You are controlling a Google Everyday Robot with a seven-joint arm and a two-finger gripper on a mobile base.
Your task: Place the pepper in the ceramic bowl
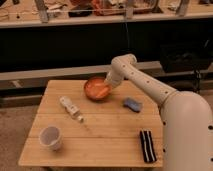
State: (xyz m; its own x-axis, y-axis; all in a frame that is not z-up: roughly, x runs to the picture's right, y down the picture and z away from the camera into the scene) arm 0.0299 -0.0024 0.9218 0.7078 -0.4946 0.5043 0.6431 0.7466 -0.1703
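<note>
The white arm's gripper (106, 86), fingers fully closed, dips over the right rim of the round orange-brown glazed ceramic bowl (92, 88) at upper centre of the wooden table (100, 135). The slim orange pepper (102, 93) lies inside, beneath it.

1. A light slatted wooden table (100, 137) is seen carrying everything.
2. Resting on it: a round orange-brown glazed ceramic bowl (90, 89), a white tube-like bottle (70, 108), a translucent white plastic cup (51, 137).
3. Also a blue, possibly sponge-like pad (132, 104) and a black striped flat object (147, 146).
4. The gripper (106, 88) is held closed at the bowl.
</note>
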